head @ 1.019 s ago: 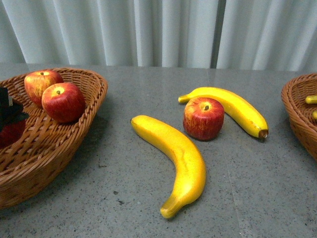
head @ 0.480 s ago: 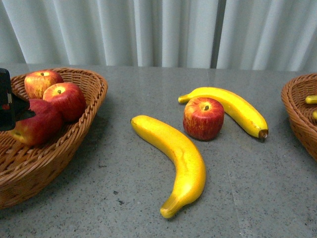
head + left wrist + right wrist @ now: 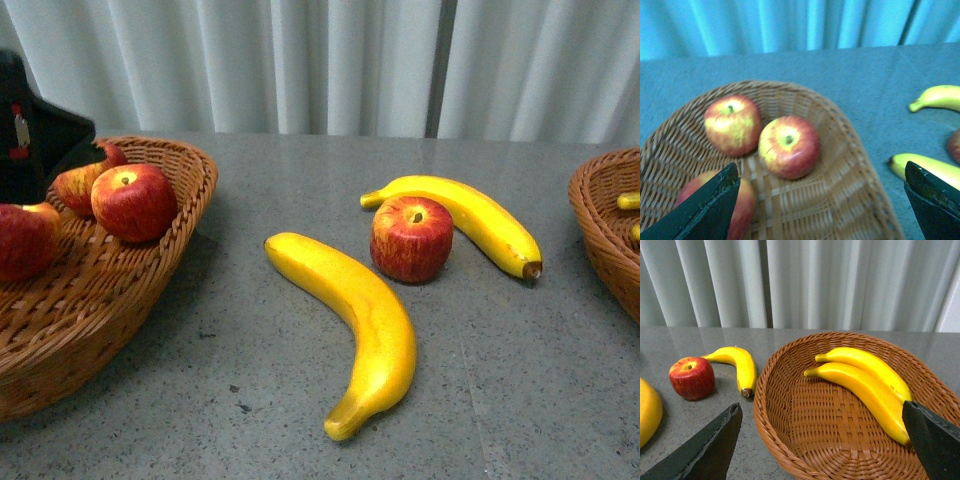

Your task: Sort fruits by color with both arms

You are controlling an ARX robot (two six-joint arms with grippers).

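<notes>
- Lowest in the front view, at lower centre, the near banana (image 3: 365, 320) lies flat on the grey table (image 3: 520, 400). Its long axis runs from centre-left down to the lower middle and bows toward the right.
- Just behind it and clear of it, right of centre, the loose apple (image 3: 411, 240) stands stem up.
- Curling behind that, the far banana (image 3: 470, 215) is so close I can't tell if they touch. Its length runs left to right, and the brown tip dips toward the right basket (image 3: 600, 230) at the frame's right edge.
- At the left edge, the left basket (image 3: 150, 270) holds three apples (image 3: 133, 203). The left gripper (image 3: 821, 167) hangs over them, its fingers (image 3: 705, 210) spread wide with nothing between them.
- From there the loose apple lies off to the right, past the basket's rim and beyond the near banana's upper end. I'd say a reach for it has to go rightward and down.
- The right gripper (image 3: 821, 407) doesn't show in the front view. Its wrist view has it splayed and empty over the right basket, where two bananas (image 3: 865, 380) lie.
- In that wrist view, the loose fruit sits at the frame's left, outside the rim. I'd judge this arm the likelier one for the far banana, closing across its left-to-right length.
</notes>
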